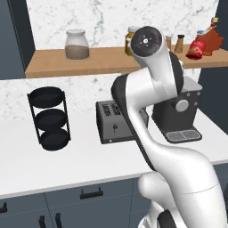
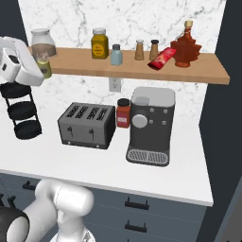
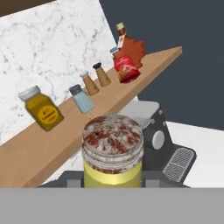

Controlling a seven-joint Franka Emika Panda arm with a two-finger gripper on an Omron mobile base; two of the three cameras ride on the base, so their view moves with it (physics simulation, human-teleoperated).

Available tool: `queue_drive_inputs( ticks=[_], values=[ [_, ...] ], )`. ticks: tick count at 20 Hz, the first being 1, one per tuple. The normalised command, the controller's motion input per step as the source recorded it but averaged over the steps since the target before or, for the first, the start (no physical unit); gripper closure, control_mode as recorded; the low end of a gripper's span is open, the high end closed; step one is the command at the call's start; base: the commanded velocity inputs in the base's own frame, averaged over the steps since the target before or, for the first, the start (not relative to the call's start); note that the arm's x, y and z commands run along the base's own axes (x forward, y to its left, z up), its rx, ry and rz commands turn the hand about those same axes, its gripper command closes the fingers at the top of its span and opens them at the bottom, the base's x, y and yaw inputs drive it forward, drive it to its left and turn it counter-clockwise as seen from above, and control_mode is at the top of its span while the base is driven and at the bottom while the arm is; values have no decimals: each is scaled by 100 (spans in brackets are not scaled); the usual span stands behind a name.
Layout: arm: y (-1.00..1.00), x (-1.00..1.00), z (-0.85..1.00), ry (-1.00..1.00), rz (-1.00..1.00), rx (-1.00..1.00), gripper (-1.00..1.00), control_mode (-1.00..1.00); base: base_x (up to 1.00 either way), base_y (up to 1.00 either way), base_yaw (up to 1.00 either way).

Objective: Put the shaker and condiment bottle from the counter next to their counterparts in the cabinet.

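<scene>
Shaker (image 3: 113, 151) sits clamped in my hand (image 2: 41, 66), raised level with the left stretch of the cabinet (image 2: 142, 70) shelf, near the glass jar (image 2: 42, 43). Condiment bottle (image 2: 162, 57) lies tilted on the shelf against the leaf-shaped bottle (image 2: 185, 47). Bare wood between the pale blue shaker (image 2: 116, 55) and mustard jar (image 2: 99, 44).

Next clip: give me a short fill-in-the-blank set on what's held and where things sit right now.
1. The gripper is shut on the ____.
2. The red condiment bottle lies tipped on the ____, leaning toward the leaf-shaped bottle.
3. On the counter, the toaster stands beside the ____ machine.
4. The pale blue shaker stands between the yellow jar and the two ____ shakers.

Missing words: shaker; shelf; coffee; brown
</scene>
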Motion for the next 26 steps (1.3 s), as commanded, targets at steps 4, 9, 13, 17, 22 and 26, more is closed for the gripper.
queue_drive_inputs(
  ticks=[4,9,13,17,22,26],
  values=[
    [0,0,4,8,-5,0,100,-100,0,0,0],
    [0,2,5,9,-2,0,100,-100,0,0,0],
    [-7,2,1,10,-1,0,100,-100,0,0,0],
    [-10,0,0,8,-1,-1,100,-100,0,0,0],
    [-16,1,0,1,-1,-1,100,-100,0,0,0],
    [-14,6,0,0,0,-3,100,-100,0,0,0]
  ],
)
